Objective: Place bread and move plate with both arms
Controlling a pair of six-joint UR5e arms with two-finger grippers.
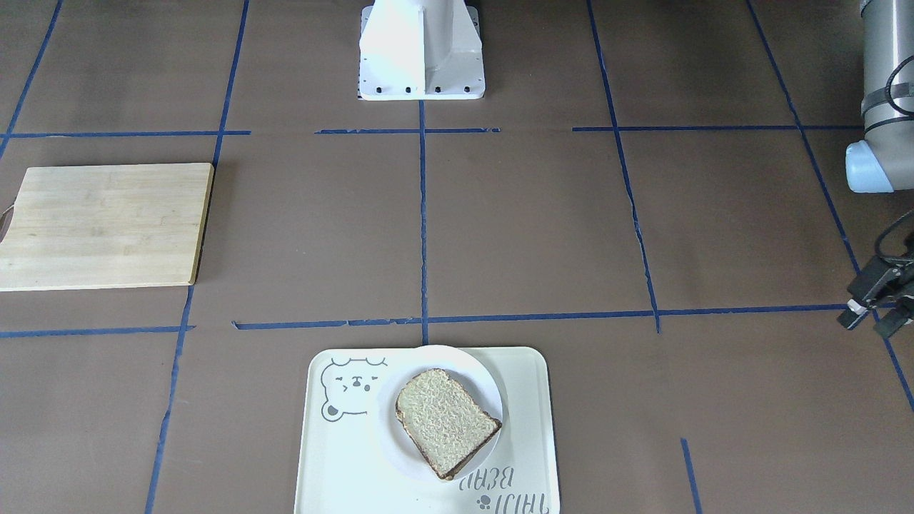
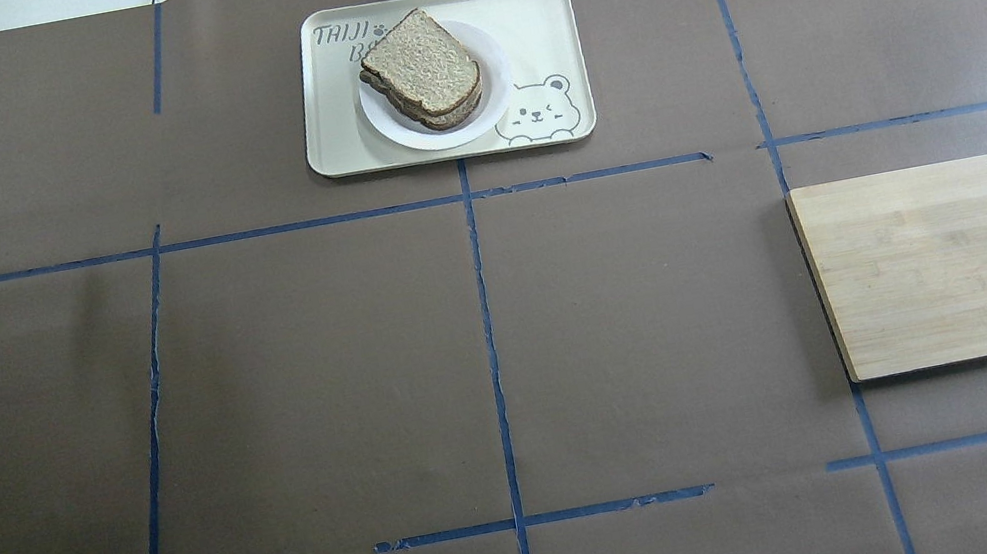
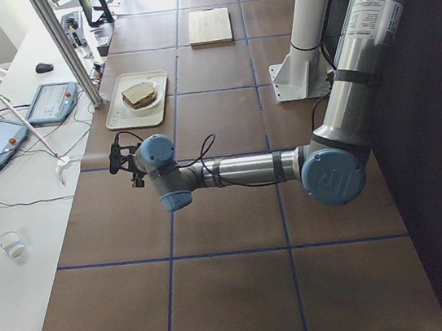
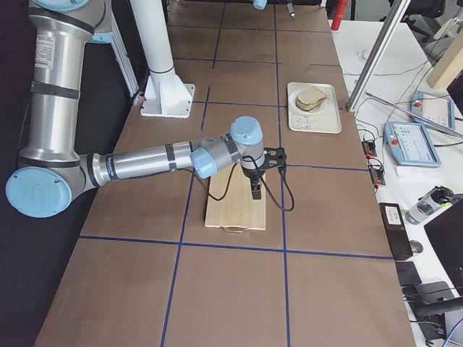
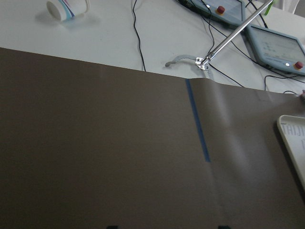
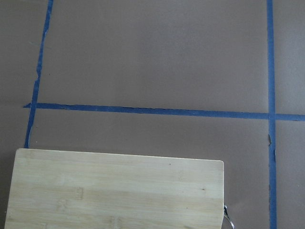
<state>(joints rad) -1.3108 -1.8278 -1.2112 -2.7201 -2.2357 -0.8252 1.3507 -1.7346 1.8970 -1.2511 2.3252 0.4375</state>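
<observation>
The bread [image 1: 446, 421] lies on the small white plate [image 1: 475, 373], which sits on the cream bear tray [image 1: 335, 457] at the table's far middle edge. In the overhead view the bread [image 2: 420, 61] tops a second slice beneath it. My left gripper [image 1: 872, 320] is open and empty, high over the table far out on my left, well away from the tray. My right gripper [image 4: 255, 189] hangs over the wooden cutting board [image 4: 235, 202]; it is open. The right wrist view shows no fingers.
The cutting board [image 2: 958, 261] lies on my right side. The robot's white base [image 1: 421, 53] stands at the near middle. Beyond the table's far edge are a cup [image 5: 66, 7], cables and teach pendants [image 5: 279, 45]. The tray's corner [image 5: 293, 138] shows in the left wrist view.
</observation>
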